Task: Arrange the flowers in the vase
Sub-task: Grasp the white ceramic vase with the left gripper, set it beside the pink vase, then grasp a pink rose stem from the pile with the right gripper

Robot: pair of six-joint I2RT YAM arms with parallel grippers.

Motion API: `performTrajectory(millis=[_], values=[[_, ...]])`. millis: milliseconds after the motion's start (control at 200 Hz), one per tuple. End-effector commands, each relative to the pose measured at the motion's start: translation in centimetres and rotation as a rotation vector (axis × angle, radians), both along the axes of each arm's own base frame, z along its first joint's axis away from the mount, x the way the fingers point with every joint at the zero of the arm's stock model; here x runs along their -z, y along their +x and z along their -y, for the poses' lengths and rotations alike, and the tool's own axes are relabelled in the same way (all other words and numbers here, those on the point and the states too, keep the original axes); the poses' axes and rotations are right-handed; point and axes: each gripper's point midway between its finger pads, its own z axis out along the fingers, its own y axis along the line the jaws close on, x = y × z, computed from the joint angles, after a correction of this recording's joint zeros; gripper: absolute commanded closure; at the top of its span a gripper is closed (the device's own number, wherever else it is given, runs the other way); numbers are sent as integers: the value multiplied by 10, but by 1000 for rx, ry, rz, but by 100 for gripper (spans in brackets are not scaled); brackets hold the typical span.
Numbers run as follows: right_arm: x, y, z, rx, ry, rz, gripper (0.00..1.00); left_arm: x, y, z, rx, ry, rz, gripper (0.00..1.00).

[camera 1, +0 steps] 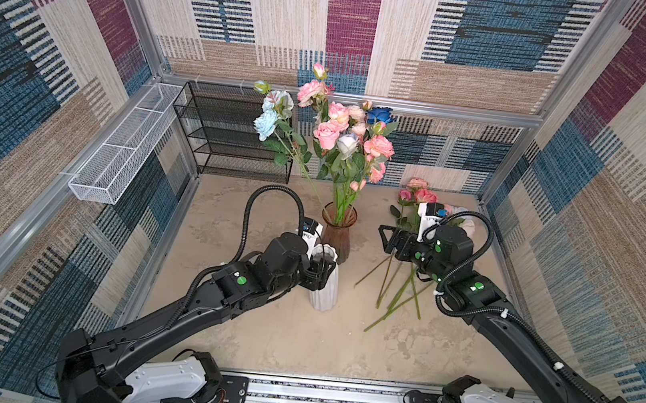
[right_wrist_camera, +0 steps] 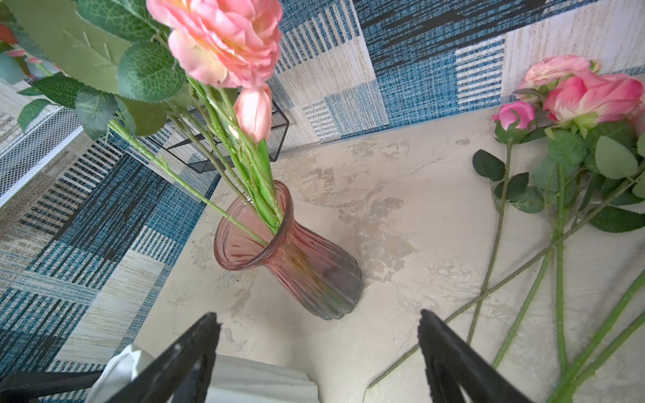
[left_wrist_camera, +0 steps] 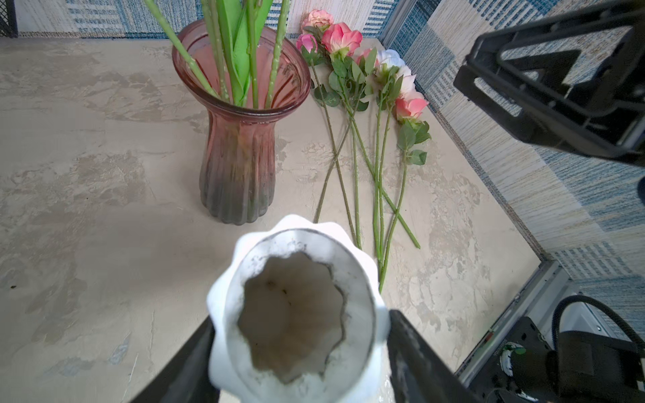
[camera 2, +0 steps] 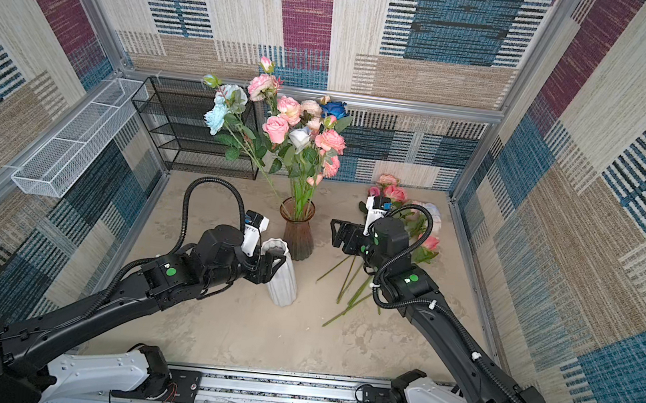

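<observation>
A pink glass vase (camera 1: 336, 233) (camera 2: 298, 237) (left_wrist_camera: 241, 157) (right_wrist_camera: 307, 268) stands mid-table with several flowers (camera 1: 341, 138) (camera 2: 296, 128) (right_wrist_camera: 223, 38) upright in it, pink, white and blue. In front of it stands a white ribbed vase (camera 1: 323, 290) (camera 2: 281, 285) (left_wrist_camera: 296, 314), empty inside. My left gripper (camera 1: 321, 269) (camera 2: 271, 265) (left_wrist_camera: 300, 321) is shut on its neck, a finger on each side. Several loose flowers (camera 1: 403, 287) (camera 2: 353, 285) (left_wrist_camera: 356, 115) (right_wrist_camera: 558, 209) lie on the table to the right. My right gripper (camera 1: 385, 239) (camera 2: 336, 233) (right_wrist_camera: 318, 314) hangs open above their stems, holding nothing.
A black mesh shelf (camera 1: 233, 133) (camera 2: 196, 128) stands at the back left. A white wire basket (camera 1: 127, 145) (camera 2: 73, 142) hangs on the left wall. Patterned walls close in the table on three sides, and the loose blooms lie near the right wall.
</observation>
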Motion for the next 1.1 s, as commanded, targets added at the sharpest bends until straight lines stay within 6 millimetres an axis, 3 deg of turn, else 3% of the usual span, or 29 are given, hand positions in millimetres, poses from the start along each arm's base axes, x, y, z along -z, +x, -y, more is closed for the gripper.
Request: performTrajectory(millis=[0,265,411,571,736,846,1092], values=[[4,-1,-3,-12,13,-20,9,-32,4,11,11,-98,56,28],[46,0,-3,-5,-37,-125,14,-86,-3,18,79,-192,146,9],[91,9,-3,-10,-91,-239,31,-103,-8,3,50,-208,205,8],[140,31,9,39,-138,-356,50,-92,-9,-25,-25,-131,251,1],[174,62,45,198,-139,-429,56,-70,-15,-47,-83,-104,250,1],[193,80,68,290,-119,-473,59,-67,-19,-59,-118,-116,259,2],[227,110,84,378,-63,-567,64,-78,-25,-68,-136,-156,282,3]])
